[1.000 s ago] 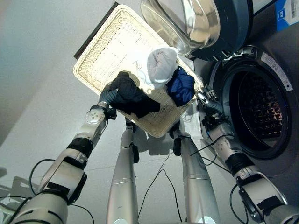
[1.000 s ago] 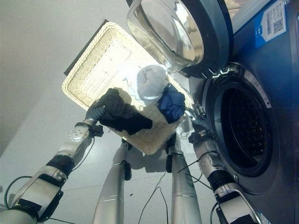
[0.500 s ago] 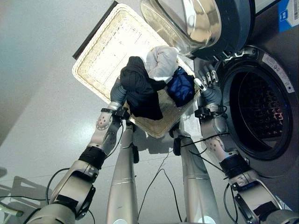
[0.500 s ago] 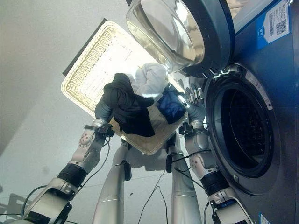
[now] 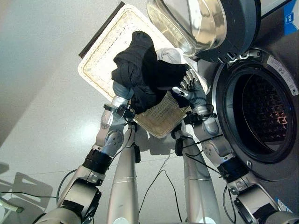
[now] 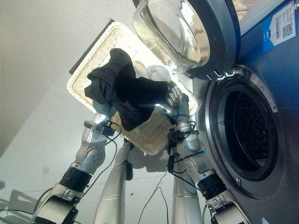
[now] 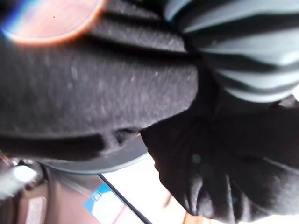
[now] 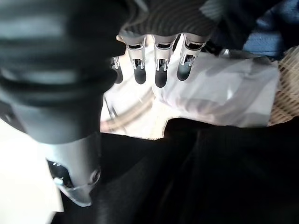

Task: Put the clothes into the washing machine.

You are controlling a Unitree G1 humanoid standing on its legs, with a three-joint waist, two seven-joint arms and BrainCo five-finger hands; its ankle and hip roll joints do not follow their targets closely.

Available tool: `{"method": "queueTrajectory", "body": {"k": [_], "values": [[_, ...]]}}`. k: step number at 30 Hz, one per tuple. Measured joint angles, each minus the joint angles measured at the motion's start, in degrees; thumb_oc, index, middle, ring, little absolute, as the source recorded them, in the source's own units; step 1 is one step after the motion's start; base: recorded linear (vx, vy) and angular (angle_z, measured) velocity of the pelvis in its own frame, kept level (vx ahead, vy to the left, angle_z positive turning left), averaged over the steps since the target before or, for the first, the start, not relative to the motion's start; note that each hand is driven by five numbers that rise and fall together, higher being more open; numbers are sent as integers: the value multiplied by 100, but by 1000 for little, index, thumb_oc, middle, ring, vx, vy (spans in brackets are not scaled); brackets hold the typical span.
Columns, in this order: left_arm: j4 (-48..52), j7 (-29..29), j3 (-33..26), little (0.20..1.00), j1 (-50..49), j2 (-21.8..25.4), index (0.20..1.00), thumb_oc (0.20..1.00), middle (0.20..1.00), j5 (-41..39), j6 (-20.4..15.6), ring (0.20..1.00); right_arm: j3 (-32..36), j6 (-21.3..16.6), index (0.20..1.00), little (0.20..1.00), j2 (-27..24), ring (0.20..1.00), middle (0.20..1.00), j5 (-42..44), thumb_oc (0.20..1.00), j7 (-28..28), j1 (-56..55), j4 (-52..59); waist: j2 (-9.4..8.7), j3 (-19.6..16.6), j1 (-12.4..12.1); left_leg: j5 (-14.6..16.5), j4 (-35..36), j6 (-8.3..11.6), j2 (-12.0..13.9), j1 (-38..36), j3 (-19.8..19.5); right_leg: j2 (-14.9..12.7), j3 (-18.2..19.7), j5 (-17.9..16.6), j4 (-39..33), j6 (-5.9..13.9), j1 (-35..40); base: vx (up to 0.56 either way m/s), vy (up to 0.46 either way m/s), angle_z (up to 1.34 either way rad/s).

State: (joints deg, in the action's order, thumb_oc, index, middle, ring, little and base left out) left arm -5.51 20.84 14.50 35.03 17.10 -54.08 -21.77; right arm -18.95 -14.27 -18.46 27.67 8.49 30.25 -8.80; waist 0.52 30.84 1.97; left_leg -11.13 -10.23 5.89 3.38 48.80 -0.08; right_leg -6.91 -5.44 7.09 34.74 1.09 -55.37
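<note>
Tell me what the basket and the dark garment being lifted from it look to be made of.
The basket looks like pale woven wicker or rattan: tight ribbed weave, braided rim, matte cream finish. The dark garment, bunched above the left hand with the right hand against its other side, looks like soft black knit, possibly fleece or wool: the left wrist view shows a fuzzy, slightly linty surface without sheen.

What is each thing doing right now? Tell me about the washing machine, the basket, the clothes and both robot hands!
Washing machine door: swung wide open.
Washing machine drum: looks empty.
Basket: on the floor, white and blue clothes inside.
Black garment: lifted above the basket, bunched up.
White garment: lying in the basket.
Left hand: under the black garment, fingers hidden.
Right hand: open, fingers against the black garment.
</note>
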Motion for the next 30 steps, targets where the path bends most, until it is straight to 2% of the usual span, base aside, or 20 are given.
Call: {"method": "queueTrajectory", "body": {"k": [7, 12, 18, 22, 30], "values": [[373, 99, -1, 200, 28, -37, 200, 200, 200, -74, 25, 200, -177, 187, 1000, 1000, -185, 1000, 1000, -618, 1000, 84, 17, -29, 1, 1, -2, -6, 0, -9, -42, -10, -5, -43, -1, 5, 31, -6, 3, 6, -10, 1], [735, 181, 11, 200, 153, -109, 200, 200, 200, -181, 272, 200, -433, 284, 1000, 1000, -243, 1000, 1000, -1019, 1000, 350, 293, -348, 5, 2, -17, -27, -11, -12, -59, -33, -16, -62, -1, 27, 106, 7, 1, 6, -15, 1], [894, 197, 50, 200, 269, -229, 200, 200, 200, -186, 404, 200, -625, 340, 1000, 1000, -229, 1000, 1000, -1003, 1000, 168, 648, -393, 10, 4, -35, -55, -15, -7, -61, -55, -20, -67, -1, 34, 126, 8, 1, 0, 0, 0], [893, 202, 140, 200, 346, -254, 200, 200, 200, -221, 503, 200, -675, 396, 1000, 1000, -227, 1000, 1000, -979, 1000, 63, 740, -380, 12, 5, -157, -59, -15, -1, -61, -69, -23, -70, -2, 47, 157, -17, 1, 0, 0, 0], [893, 207, 248, 200, 397, -365, 200, 200, 200, -426, 661, 200, -810, 462, 1000, 1000, -61, 1000, 1000, -476, 1000, 19, 1029, -386, 12, 5, -166, -64, -15, -4, -90, -69, -32, -100, -8, 47, 197, -26, 2, 0, 0, 0]]}}
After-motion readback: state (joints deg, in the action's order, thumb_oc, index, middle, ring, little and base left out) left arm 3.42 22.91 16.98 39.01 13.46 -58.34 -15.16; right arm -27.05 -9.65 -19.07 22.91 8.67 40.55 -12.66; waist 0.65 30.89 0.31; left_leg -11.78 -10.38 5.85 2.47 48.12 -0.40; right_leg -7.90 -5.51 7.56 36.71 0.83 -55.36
